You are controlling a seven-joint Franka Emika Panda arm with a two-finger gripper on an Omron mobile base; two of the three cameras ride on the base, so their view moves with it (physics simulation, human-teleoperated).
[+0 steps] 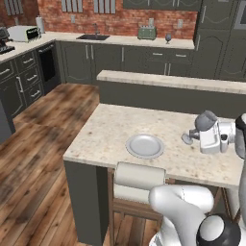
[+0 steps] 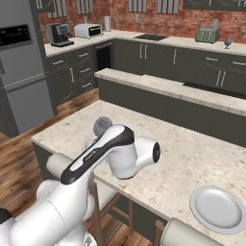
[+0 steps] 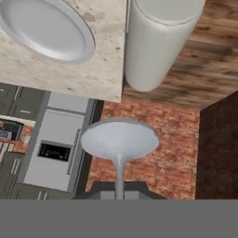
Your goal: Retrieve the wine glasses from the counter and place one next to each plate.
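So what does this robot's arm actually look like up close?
The arm is made of chunky, rounded white segments with a glossy plastic look, joined by dark grey or black joints. A black stripe runs along one segment, and round dark caps close off the joint ends. No loose cables show. At its tip the gripper has two small dark fingers.

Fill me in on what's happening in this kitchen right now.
The white robot arm's tool is shut on the stem of a grey-blue translucent wine glass, carrying it tipped on its side above the beige speckled bar top, right of a round pale grey plate. The glass has not yet been set down. A second stemmed glass stands on the far beige counter by the brick wall, and another plate lies further along the bar top.
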